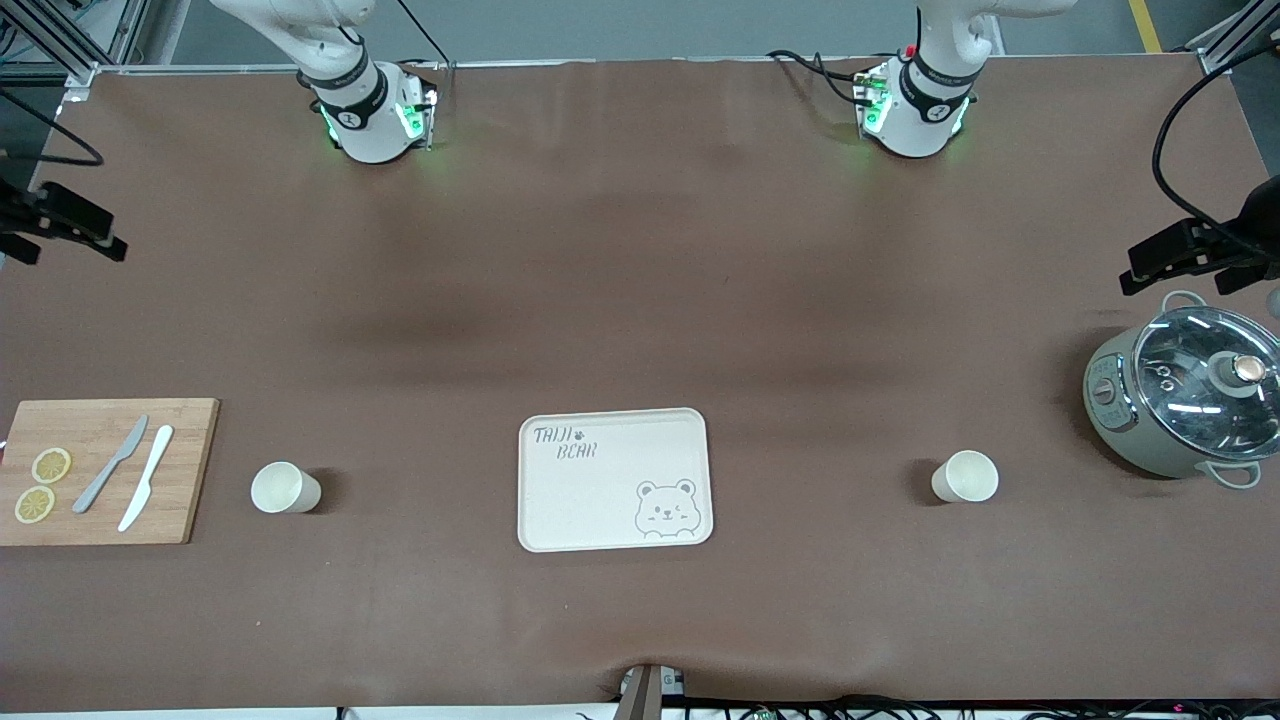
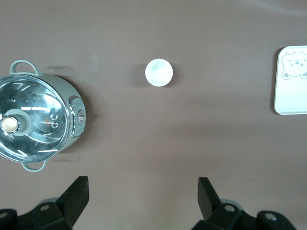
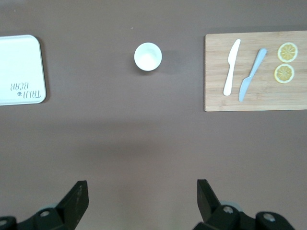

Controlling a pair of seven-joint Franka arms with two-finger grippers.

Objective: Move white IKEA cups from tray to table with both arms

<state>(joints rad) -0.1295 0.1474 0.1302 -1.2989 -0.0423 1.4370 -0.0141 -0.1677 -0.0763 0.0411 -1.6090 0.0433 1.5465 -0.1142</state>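
- Front view: a brown mat covered the whole table [image 1: 640, 280], with faint darker bands and soft creases running across its middle. Grey floor showed above the table's upper edge, and metal frame posts stood at the upper corners.
- Both arm bases stood along that upper edge, the right arm [image 1: 360, 105] and the left arm [image 1: 915, 100], each with green lights glowing at the base. Both grippers showed here.
- A cream tray [image 1: 560, 500] printed with a bear lay in the middle of the table, toward the front camera.
- One white cup [image 1: 285, 488] stood upright between the tray and a wooden cutting board [image 1: 190, 470] at the right arm's end. The board carried a grey knife [image 1: 110, 465], a white knife [image 1: 146, 477] and two lemon slices [image 1: 42, 484].
- The other white cup [image 1: 966, 476] stood upright between the tray and a grey-green pot [image 1: 1110, 400] with a glass lid at the left arm's end. Both cups stood well apart from the tray.
- The black grippers jutted in at both side edges, and cables trailed along the bottom edge.
- Left wrist view: the left gripper [image 2: 143, 196] hung high over bare mat, its fingers spread wide and holding nothing. Below lay the cup, the pot and a corner of the tray.
- Right wrist view: the right gripper [image 3: 142, 197] likewise hung over bare mat, spread wide with nothing between its fingers. The cup sat between the tray's edge and the board.
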